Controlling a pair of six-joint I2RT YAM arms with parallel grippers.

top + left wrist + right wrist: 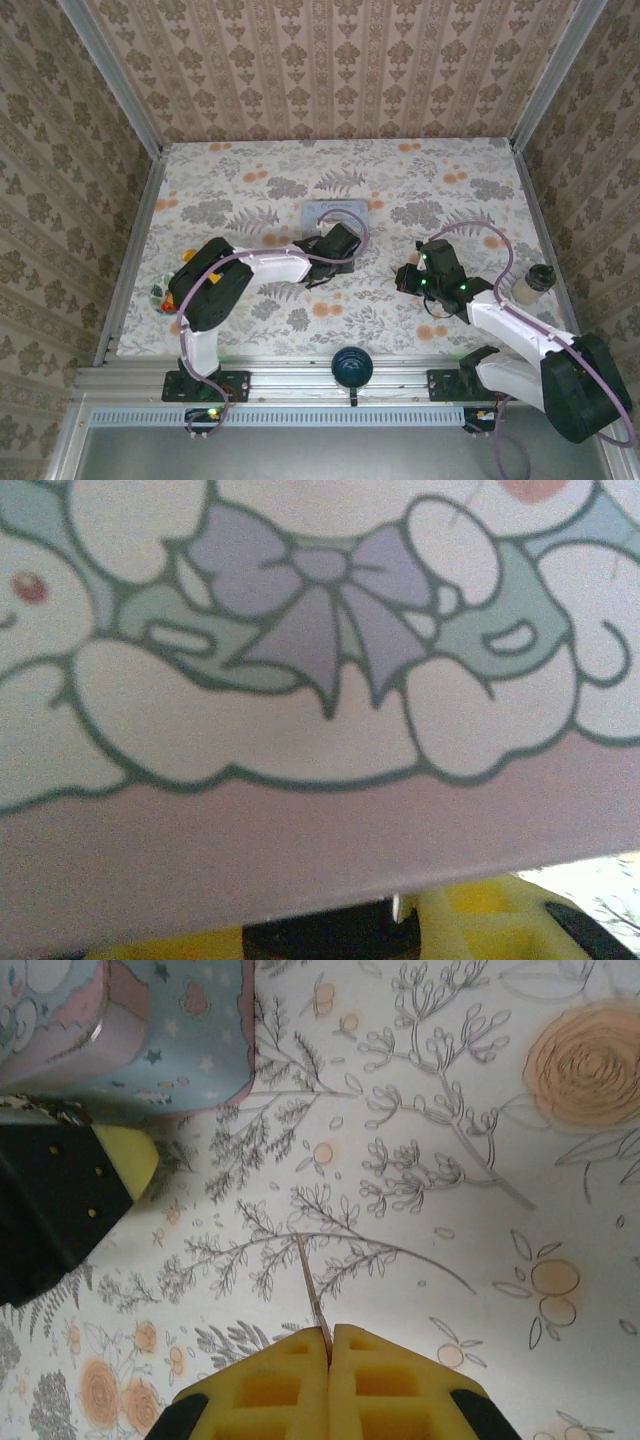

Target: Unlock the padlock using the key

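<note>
My right gripper (329, 1335) pinches the key (311, 1282) tight; left gripper (338, 240) sits at the tin (345, 207), partly open.

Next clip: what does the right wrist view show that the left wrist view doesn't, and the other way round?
Right wrist adds: the right gripper shut on the key, whose thin blade sticks out over the floral table.
Left wrist adds: a close-up of the cartoon bow on the tin, and a dark shape at the bottom edge, too cropped to identify.
Both: the tin and yellow pads of the left gripper.
</note>
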